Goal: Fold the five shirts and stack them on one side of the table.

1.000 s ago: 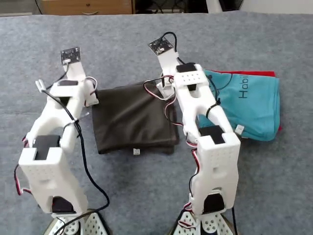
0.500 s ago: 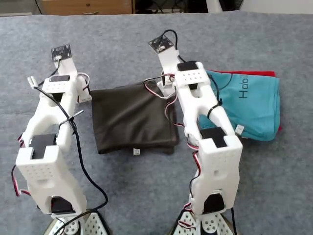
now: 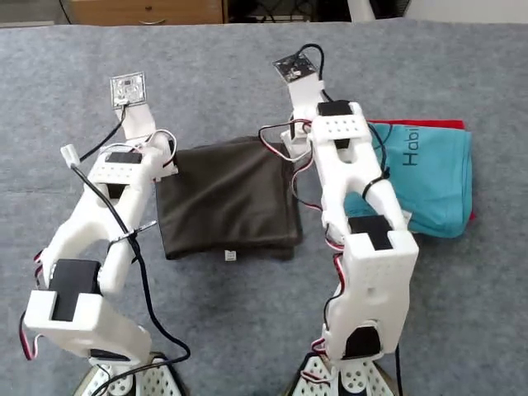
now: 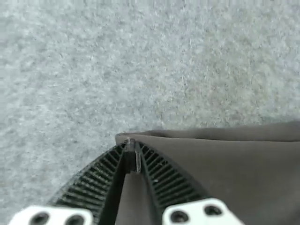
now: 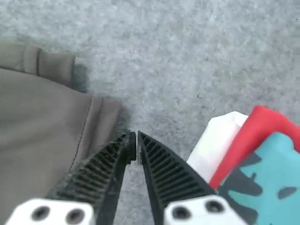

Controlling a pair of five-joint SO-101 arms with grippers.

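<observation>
A folded dark brown shirt (image 3: pixel 227 202) lies flat between the two arms. The left gripper (image 4: pixel 131 157) is shut, its tips resting at the shirt's (image 4: pixel 225 173) far left corner, and fabric shows under the fingers. Just off the shirt's (image 5: pixel 37 122) far right corner, the right gripper (image 5: pixel 134 140) is shut over bare carpet with nothing in it. To the right lies a folded stack with a teal shirt (image 3: pixel 429 181) on top, a red shirt (image 3: pixel 437 124) peeking out below, and a white one (image 5: pixel 215 145) under that. From above, the left gripper (image 3: pixel 167 155) and right gripper (image 3: pixel 291 150) flank the shirt's far edge.
Grey carpet-like cloth (image 3: pixel 462 66) covers the table. A wooden cabinet (image 3: pixel 148 10) stands beyond the far edge. Loose cables hang along both arms. Open carpet lies at the far side and near right.
The left arm swung out to the left, then came back right to the dark shirt's far left corner. The right arm shifted right and a little farther away. The shirts lie as before.
</observation>
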